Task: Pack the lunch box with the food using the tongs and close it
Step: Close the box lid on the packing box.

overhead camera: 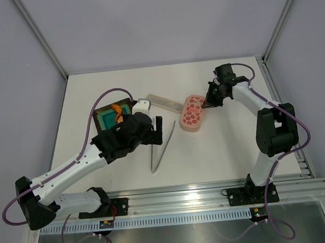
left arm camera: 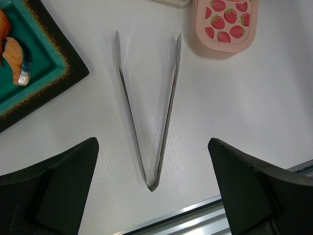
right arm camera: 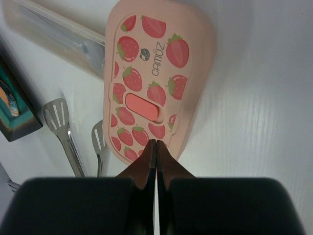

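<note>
The pink lunch box lies closed on the table, its strawberry-spotted lid facing up. My right gripper is shut with nothing between its fingers, its tips at the lid's right edge; whether they touch it I cannot tell. The silvery tongs lie flat in a narrow V on the table. My left gripper hovers above them, open wide, with the joined end between its fingers. Orange and dark food pieces rest on the teal mat.
A dark tray with a teal mat sits at the left, partly under my left arm. A pale translucent case lies behind the tongs, between tray and box. The metal rail runs along the table's near edge.
</note>
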Available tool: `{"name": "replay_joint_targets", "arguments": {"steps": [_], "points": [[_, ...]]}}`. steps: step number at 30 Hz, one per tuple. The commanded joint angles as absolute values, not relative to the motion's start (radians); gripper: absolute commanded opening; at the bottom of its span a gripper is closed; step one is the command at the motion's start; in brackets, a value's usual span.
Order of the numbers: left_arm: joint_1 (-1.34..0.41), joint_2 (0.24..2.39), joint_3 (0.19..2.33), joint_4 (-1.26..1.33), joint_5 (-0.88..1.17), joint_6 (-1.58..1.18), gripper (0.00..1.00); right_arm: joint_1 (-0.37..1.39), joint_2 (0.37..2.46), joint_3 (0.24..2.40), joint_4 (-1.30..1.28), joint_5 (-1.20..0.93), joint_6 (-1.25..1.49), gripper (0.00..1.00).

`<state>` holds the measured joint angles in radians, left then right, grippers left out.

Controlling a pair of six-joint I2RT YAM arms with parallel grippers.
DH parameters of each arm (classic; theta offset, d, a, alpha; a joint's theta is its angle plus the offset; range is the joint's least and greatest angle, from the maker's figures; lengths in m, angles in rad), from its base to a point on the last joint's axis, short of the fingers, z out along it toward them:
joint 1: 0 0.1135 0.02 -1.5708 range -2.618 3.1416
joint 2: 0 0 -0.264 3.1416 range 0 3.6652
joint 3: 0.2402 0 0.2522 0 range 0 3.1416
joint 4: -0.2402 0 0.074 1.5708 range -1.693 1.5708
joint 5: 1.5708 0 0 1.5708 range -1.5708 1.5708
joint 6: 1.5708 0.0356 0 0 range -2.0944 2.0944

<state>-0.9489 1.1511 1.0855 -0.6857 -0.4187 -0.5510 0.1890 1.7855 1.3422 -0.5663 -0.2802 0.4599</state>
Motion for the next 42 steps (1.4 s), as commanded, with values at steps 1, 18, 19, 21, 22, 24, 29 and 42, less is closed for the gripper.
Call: {"name": "replay_joint_targets", "arguments": {"steps": [1,18,19,21,22,24,29,42], "points": [[-0.942,1.115,1.077,-0.644,-0.411,-0.563,0.99,0.190,1.799,1.439,-0.623,-0.216,0.423,0.00],[-0.936,1.094,1.065,-0.655,-0.417,-0.569,0.99,0.192,2.056,1.569,-0.672,-0.204,0.385,0.00],[-0.934,1.094,1.063,-0.655,-0.417,-0.569,0.99,0.193,2.046,1.566,-0.669,-0.207,0.385,0.00],[-0.934,1.095,1.062,-0.653,-0.416,-0.569,0.99,0.192,2.000,1.557,-0.660,-0.210,0.385,0.00],[-0.933,1.098,1.062,-0.653,-0.414,-0.571,0.99,0.192,1.973,1.560,-0.663,-0.210,0.385,0.00],[-0.933,1.100,1.063,-0.650,-0.413,-0.568,0.99,0.193,1.951,1.581,-0.676,-0.210,0.382,0.00],[-0.931,1.101,1.065,-0.650,-0.413,-0.566,0.99,0.193,1.899,1.618,-0.693,-0.195,0.379,0.00],[-0.923,1.088,1.072,-0.669,-0.423,-0.561,0.99,0.158,1.905,1.517,-0.681,-0.006,0.413,0.00]]}}
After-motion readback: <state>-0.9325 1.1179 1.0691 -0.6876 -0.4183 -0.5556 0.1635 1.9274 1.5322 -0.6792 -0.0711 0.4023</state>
